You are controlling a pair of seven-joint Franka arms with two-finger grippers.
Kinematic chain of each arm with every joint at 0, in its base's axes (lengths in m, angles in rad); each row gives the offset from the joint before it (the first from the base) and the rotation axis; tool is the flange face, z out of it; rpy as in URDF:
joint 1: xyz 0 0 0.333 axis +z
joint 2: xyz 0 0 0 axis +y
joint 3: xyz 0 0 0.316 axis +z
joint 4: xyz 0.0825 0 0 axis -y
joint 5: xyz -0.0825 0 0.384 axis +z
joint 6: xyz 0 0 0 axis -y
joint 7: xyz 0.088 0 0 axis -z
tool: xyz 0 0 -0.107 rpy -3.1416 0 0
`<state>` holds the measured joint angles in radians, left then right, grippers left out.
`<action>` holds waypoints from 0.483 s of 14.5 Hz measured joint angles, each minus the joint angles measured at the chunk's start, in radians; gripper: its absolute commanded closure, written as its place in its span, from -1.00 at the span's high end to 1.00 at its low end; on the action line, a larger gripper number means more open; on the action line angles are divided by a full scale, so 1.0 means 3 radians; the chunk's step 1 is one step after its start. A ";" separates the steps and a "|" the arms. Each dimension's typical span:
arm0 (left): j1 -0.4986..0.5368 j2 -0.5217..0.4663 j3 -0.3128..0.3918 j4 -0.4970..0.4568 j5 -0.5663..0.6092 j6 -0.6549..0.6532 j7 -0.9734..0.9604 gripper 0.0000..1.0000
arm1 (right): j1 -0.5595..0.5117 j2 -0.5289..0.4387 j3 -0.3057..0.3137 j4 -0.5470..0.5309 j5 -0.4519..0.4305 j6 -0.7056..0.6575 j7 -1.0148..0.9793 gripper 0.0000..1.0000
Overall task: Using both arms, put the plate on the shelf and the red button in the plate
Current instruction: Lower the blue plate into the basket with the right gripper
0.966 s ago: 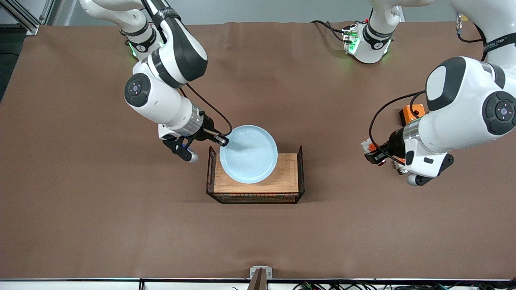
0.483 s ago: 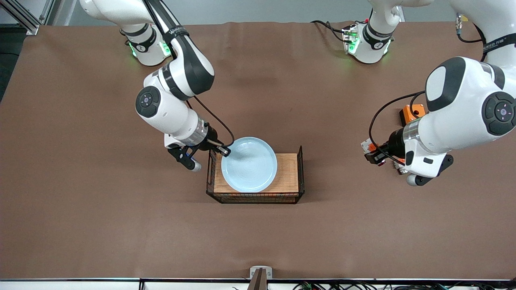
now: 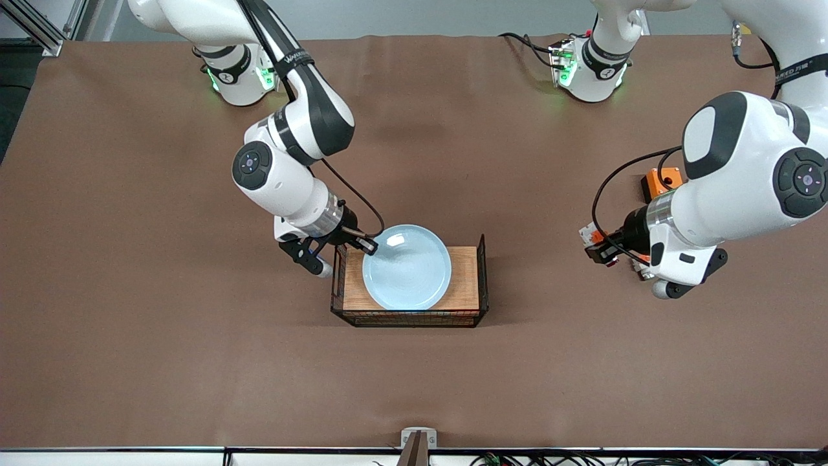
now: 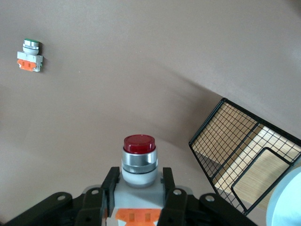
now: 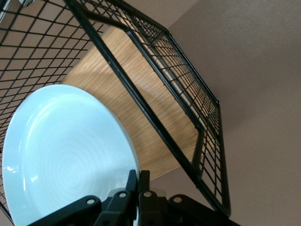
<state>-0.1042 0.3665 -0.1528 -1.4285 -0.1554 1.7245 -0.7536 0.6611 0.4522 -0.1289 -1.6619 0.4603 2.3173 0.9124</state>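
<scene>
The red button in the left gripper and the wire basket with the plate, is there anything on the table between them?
No. In the front view only bare brown table lies between the red button, held by the left gripper, and the wire basket.

Brown-covered table (image 3: 162, 336) carries a wire basket with wooden floor (image 3: 409, 285) at mid-table and an orange box (image 3: 660, 182) near the left arm's edge.
</scene>
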 measured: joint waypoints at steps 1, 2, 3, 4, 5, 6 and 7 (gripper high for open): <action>0.0000 0.0000 0.0000 0.0000 0.0000 0.0000 0.0000 -0.26 | 0.0000 0.0014 -0.0010 -0.0002 0.0000 0.0034 -0.0030 -1.00; 0.0000 0.0000 0.0000 0.0000 0.0000 0.0000 0.0000 -0.26 | 0.0000 0.0038 -0.0020 -0.0008 0.0000 0.0089 -0.0078 -1.00; 0.0000 0.0000 0.0000 0.0000 0.0000 0.0000 0.0000 -0.26 | 0.0000 0.0069 -0.0027 -0.0015 0.0000 0.0133 -0.0111 -1.00; 0.0000 0.0000 0.0000 0.0000 0.0000 0.0000 0.0000 -0.26 | 0.0000 0.0107 -0.0031 -0.0019 0.0000 0.0174 -0.0133 -1.00; 0.0000 0.0000 0.0000 0.0000 0.0000 0.0000 0.0000 -0.26 | 0.0000 0.0139 -0.0031 -0.0019 0.0000 0.0227 -0.0155 -1.00; 0.0000 0.0000 0.0000 0.0000 0.0000 0.0000 0.0000 -0.26 | 0.0000 0.0152 -0.0031 -0.0019 0.0000 0.0259 -0.0179 -0.99; 0.0000 0.0000 0.0000 0.0000 0.0000 0.0000 0.0000 -0.26 | 0.0000 0.0152 -0.0031 -0.0019 0.0000 0.0268 -0.0188 -0.96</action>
<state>-0.1042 0.3666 -0.1528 -1.4285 -0.1554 1.7245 -0.7536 0.6610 0.4978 -0.1383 -1.6676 0.4603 2.3975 0.8560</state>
